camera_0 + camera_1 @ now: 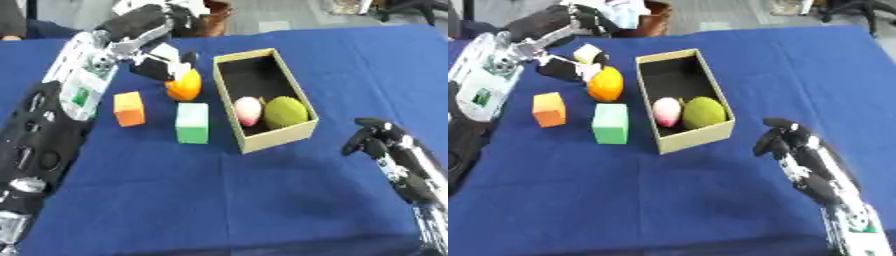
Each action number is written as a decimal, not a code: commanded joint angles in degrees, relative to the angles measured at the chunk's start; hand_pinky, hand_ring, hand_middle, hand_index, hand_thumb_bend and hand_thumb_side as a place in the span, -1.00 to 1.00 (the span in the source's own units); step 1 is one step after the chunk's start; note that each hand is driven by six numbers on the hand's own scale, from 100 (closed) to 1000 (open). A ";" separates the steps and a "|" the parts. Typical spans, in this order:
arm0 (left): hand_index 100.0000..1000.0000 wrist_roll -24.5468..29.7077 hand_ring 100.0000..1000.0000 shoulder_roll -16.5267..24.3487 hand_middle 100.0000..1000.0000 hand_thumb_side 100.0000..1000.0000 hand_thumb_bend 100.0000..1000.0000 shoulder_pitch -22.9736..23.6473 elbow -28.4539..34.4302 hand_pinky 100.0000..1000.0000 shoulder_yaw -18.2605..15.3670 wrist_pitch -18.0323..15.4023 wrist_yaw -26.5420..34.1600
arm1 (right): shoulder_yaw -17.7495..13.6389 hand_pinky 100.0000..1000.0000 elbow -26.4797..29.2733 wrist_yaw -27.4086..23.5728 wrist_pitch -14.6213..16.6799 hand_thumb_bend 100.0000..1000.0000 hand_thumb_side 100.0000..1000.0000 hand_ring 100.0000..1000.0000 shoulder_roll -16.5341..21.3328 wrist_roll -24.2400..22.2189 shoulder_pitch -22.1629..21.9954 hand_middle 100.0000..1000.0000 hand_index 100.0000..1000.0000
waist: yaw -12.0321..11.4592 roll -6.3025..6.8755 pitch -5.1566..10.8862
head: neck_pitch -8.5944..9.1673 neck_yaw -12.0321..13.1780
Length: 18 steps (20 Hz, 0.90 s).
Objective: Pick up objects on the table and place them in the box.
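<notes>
My left hand [162, 62] hovers open by the orange fruit [185, 86], which sits on the blue tabletop [219, 200] just beside the box [276, 137]. If I lift it low, it may catch the box's near wall and slip. The box already holds a pink thing [248, 111] and a green one [285, 112], crowding one end. An orange cube [129, 108] and a green block [192, 122] wait nearby. My right hand [785, 141] rests idle, fingers bent, holding nothing.
</notes>
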<state>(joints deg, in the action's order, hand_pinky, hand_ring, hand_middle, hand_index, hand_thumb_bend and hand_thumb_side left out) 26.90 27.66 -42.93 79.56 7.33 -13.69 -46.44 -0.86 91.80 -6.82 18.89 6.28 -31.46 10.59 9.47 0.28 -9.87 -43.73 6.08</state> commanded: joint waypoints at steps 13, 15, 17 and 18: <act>0.82 2.78 0.49 6.38 0.63 0.21 -0.47 1.31 -11.95 0.59 -2.94 -1.17 -7.32 | -0.38 0.08 0.45 0.28 0.22 -1.00 -0.18 0.10 1.00 -0.47 0.70 0.02 0.61 | -0.71 0.33 1.40 | -0.05 0.18; 0.84 3.04 0.52 6.73 0.66 0.43 -0.27 1.49 -13.04 0.60 -2.67 -1.75 -8.15 | -0.34 0.08 0.46 0.32 0.19 -1.00 -0.18 0.10 1.03 -0.59 0.64 0.02 0.61 | -0.74 0.45 1.45 | -0.09 0.09; 0.85 3.15 0.53 6.85 0.68 0.59 -0.13 1.58 -14.28 0.61 -2.44 -2.38 -8.95 | -0.37 0.08 0.45 0.38 0.17 -1.00 -0.18 0.10 1.09 -0.66 0.56 0.02 0.62 | -0.73 0.53 1.47 | -0.14 0.00; 0.85 3.18 0.54 6.82 0.69 0.69 -0.06 1.57 -14.91 0.62 -2.35 -2.69 -9.26 | -0.39 0.08 0.43 0.40 0.16 -1.00 -0.18 0.10 1.10 -0.68 0.53 0.02 0.62 | -0.71 0.53 1.47 | -0.17 -0.01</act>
<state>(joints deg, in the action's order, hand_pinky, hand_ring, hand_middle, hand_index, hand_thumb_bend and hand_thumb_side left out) 30.04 32.31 -40.56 64.72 5.08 -15.86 -55.21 -1.02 91.51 -6.60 18.94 6.34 -31.96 10.61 8.78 0.28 -9.87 -43.79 6.13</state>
